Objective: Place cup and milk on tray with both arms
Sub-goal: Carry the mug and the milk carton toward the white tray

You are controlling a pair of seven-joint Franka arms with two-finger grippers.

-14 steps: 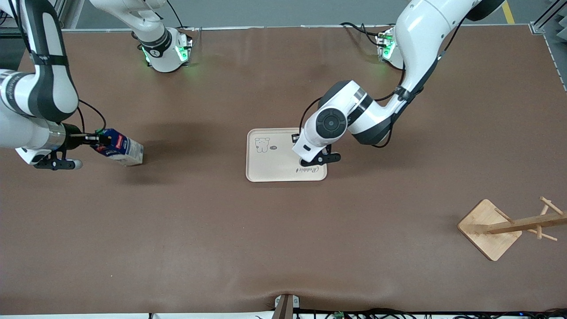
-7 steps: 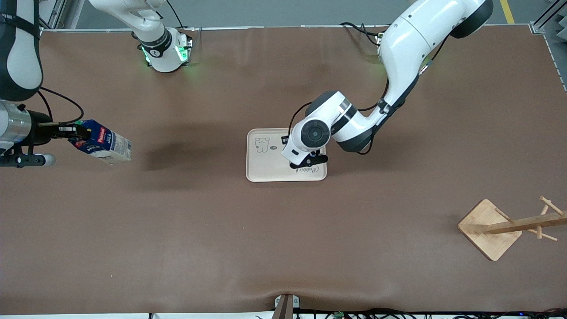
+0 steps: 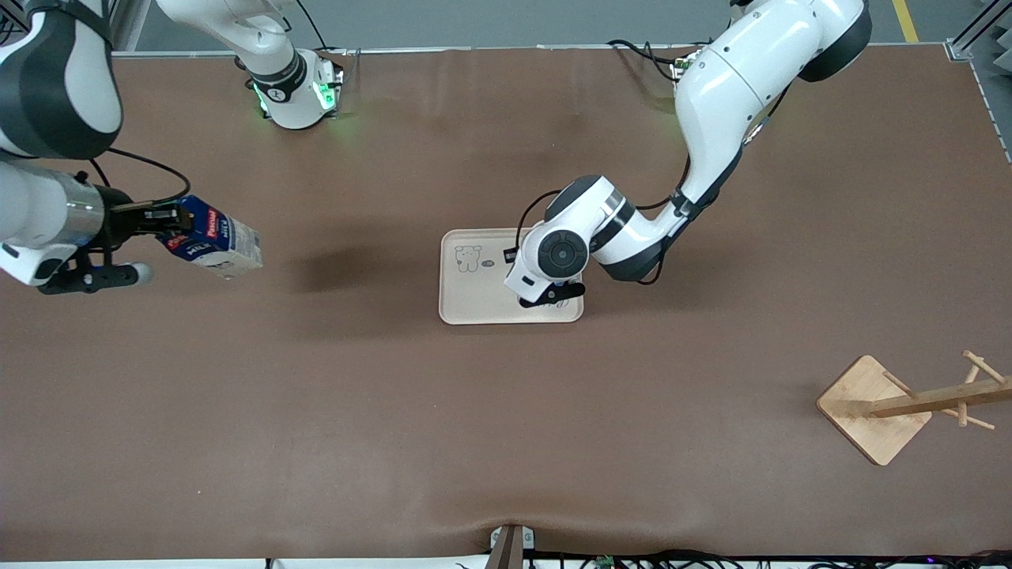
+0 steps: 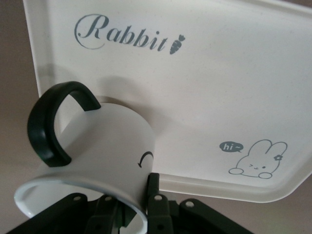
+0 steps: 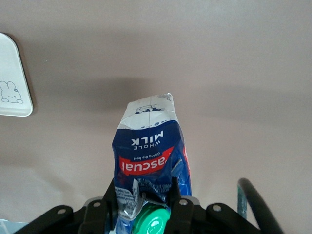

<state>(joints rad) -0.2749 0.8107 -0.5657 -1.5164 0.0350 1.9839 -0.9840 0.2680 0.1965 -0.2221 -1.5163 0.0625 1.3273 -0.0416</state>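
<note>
The cream tray (image 3: pixel 482 296) lies mid-table. My left gripper (image 3: pixel 551 294) is over the tray's corner by the "Rabbit" script; its wrist hides the cup in the front view. In the left wrist view the gripper (image 4: pixel 134 195) is shut on the rim of the white cup (image 4: pixel 102 151), one finger inside and one outside, black handle (image 4: pixel 46 126) to the side, low over the tray (image 4: pixel 219 73). My right gripper (image 3: pixel 170 225) is shut on the top of the blue milk carton (image 3: pixel 213 241) and holds it tilted above the table. In the right wrist view the gripper (image 5: pixel 144 195) pinches the carton (image 5: pixel 151 156) beside the green cap (image 5: pixel 152 222).
A wooden rack with pegs (image 3: pixel 874 407) stands near the left arm's end, nearer the front camera. A corner of the tray (image 5: pixel 12 83) shows in the right wrist view. Brown table surface (image 3: pixel 356 395) lies between the carton and the tray.
My right gripper lifted the carton, swung it toward the right arm's end, then back toward the tray. My left gripper shifted a little further in over the tray with the cup.
</note>
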